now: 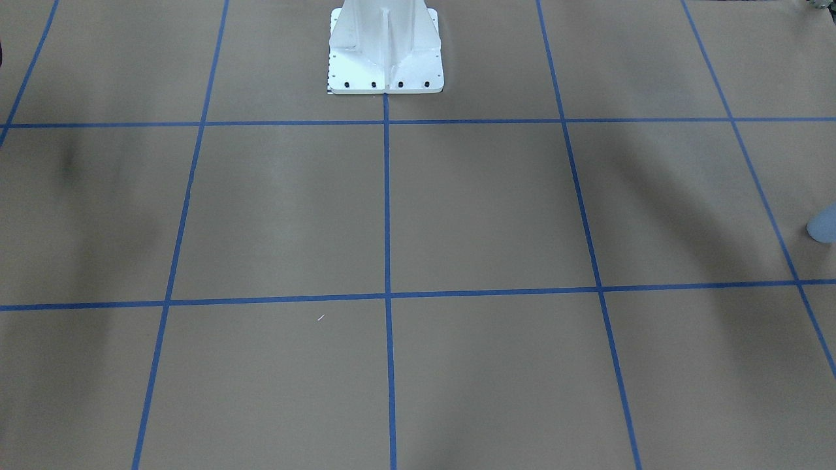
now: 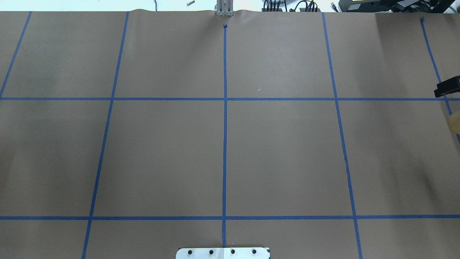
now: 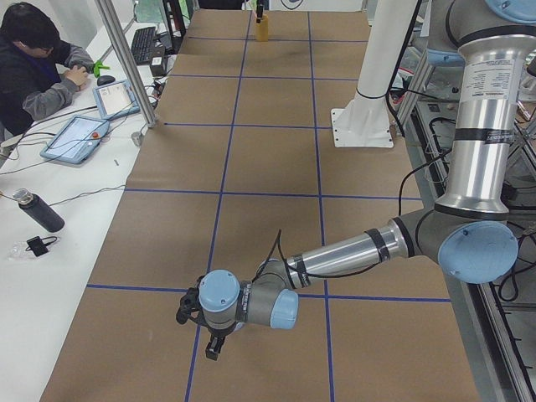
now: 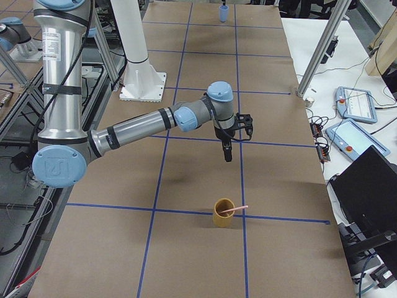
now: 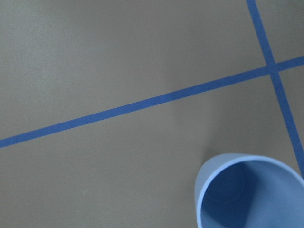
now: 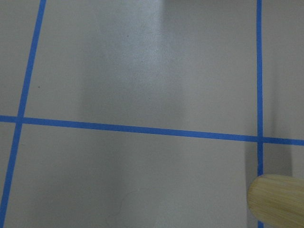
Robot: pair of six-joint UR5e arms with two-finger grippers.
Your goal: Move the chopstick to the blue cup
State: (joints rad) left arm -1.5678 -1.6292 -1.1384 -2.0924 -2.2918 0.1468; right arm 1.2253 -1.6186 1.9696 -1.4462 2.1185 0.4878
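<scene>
One pale pink chopstick (image 4: 235, 210) leans in a yellow cup (image 4: 224, 214), its top sticking out over the rim to the right. That yellow cup (image 2: 455, 122) is cut by the overhead view's right edge and also shows in the right wrist view's bottom corner (image 6: 278, 203). My right gripper (image 4: 227, 155) hangs above the table a grid square beyond the yellow cup; I cannot tell whether it is open or shut. The blue cup (image 1: 824, 225) stands upright and empty (image 5: 251, 194) at the other end of the table (image 4: 223, 12). My left gripper (image 3: 213, 348) hovers close by it; I cannot tell its state.
The white robot base (image 1: 385, 59) stands at mid-table on the robot's side. Blue tape lines grid the brown paper. A person (image 3: 33, 67) sits at a side table with tablets (image 3: 75, 138) and a black bottle (image 3: 38, 213). Metal posts (image 4: 325, 43) rise at the table's edge.
</scene>
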